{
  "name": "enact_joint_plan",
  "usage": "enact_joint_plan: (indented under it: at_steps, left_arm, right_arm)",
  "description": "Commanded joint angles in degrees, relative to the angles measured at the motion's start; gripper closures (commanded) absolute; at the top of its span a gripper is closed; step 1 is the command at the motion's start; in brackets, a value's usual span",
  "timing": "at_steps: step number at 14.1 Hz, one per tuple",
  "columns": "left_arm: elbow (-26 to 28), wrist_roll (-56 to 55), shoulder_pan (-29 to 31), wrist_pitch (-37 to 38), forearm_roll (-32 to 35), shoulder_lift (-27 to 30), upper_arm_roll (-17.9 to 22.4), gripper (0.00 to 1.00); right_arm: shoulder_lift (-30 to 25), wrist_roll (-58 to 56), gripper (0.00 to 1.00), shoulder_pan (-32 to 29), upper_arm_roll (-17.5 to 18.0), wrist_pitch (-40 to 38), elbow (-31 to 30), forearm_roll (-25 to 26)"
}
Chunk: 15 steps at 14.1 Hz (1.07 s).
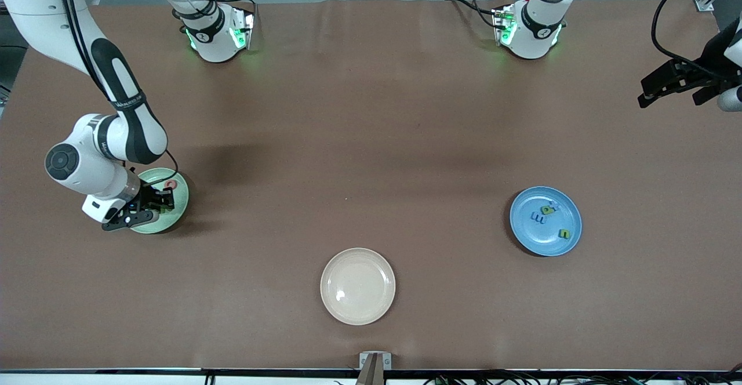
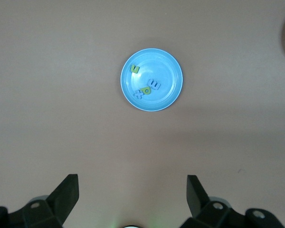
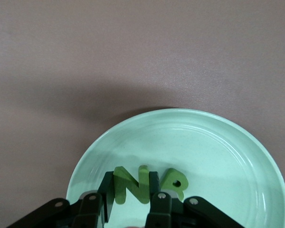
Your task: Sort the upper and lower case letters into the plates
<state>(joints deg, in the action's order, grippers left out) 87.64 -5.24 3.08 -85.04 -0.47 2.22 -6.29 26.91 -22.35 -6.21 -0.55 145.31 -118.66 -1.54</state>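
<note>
At the front view's middle left, the right gripper point(image 1: 152, 204) pinches a light, stiff green N point(image 3: 131, 189) by its outer side edges over the mint plate point(image 1: 179, 206), while the left gripper point(image 2: 132, 194) waits open at the upper right.

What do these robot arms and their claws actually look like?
Both arms are glossy white with rounded joints and black bands and panels. Black cables run along them. Each base glows green. The right claw and left claw are black, with two flat angular fingers fastened by small silver screws.
</note>
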Motion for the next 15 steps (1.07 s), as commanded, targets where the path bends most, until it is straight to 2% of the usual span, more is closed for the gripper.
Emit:
enact_joint_plan:
  at_steps: [1,4,5,6,7,8,12,15]
  left_arm:
    - [2.2,1.1,0.0,-2.1,-0.1,1.1,-0.2,0.00]
    - [2.4,1.1,-0.1,-2.1,0.1,1.4,-0.2,0.00]
    - [2.4,1.1,-0.1,-2.1,0.3,1.3,-0.3,0.00]
    - [2.5,1.1,-0.1,-2.1,1.0,1.3,-0.3,0.00]
    - [2.3,1.1,-0.1,-2.3,1.4,1.2,-0.3,0.00]
    - [2.3,1.1,0.1,-2.6,1.6,1.2,-0.3,0.00]
    - [2.6,1.1,0.1,-3.7,1.6,1.0,-0.2,0.00]
    - [2.6,1.1,0.3,-4.7,1.6,0.8,-0.2,0.00]
  right_arm:
    - [1.0,0.0,0.89,0.1,0.3,0.9,0.3,0.2]
    - [1.2,-0.1,0.85,0.1,0.3,0.9,0.2,0.2]
    - [1.2,-0.1,0.78,0.1,0.3,0.7,0.2,0.2]
    - [1.1,0.1,0.52,0.1,0.3,0.2,0.2,0.2]
    - [0.5,0.4,0.13,0.4,0.4,-0.4,0.3,0.2]
    - [-0.4,0.4,0.00,0.6,0.4,-1.7,0.4,0.2]
    - [-6.3,0.6,0.00,1.1,0.5,-9.1,1.7,0.2]
    - [-14.7,12.9,0.01,1.7,0.6,-17.6,1.8,0.2]
